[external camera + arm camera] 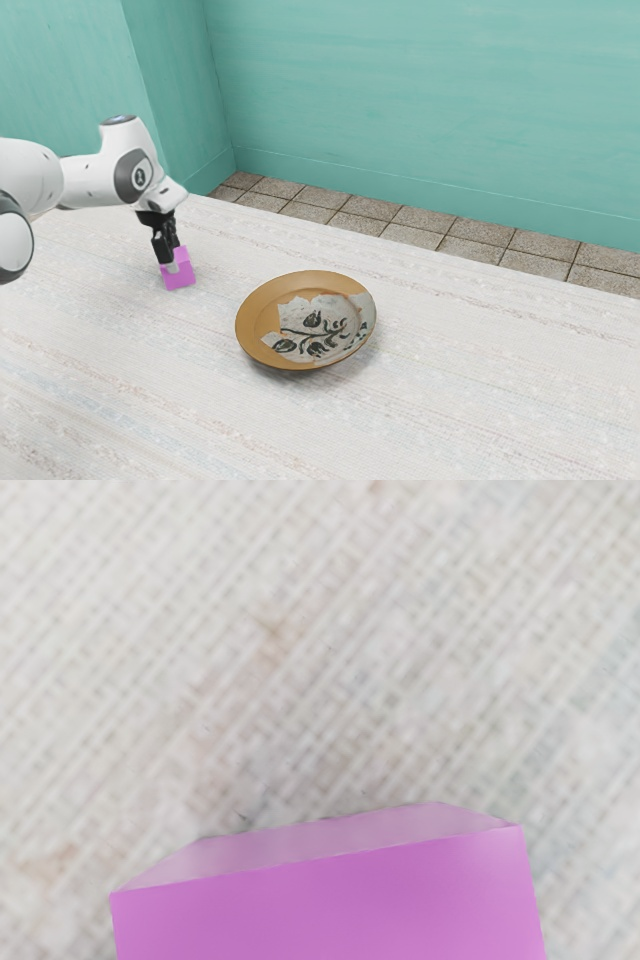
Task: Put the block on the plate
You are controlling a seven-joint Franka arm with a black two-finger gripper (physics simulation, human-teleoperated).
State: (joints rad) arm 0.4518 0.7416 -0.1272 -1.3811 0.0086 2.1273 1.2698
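There is one gripper [172, 262], low over the one table [440, 400], pointing down, its lower end at one pink block [179, 275]. How far apart the jaws stand, and whether they have hold of the block, I cannot tell. The block is right at the jaws, off the plate; in the wrist view its top face and one side face show just under the hand, with the table's woven-looking surface beyond. One round plate [257, 322], tan with a pale patch and dark plant shapes, lies apart from the jaws, toward the exterior view's right and nearer that camera. Past the table are tiled floor [400, 225] and green wall [420, 100].
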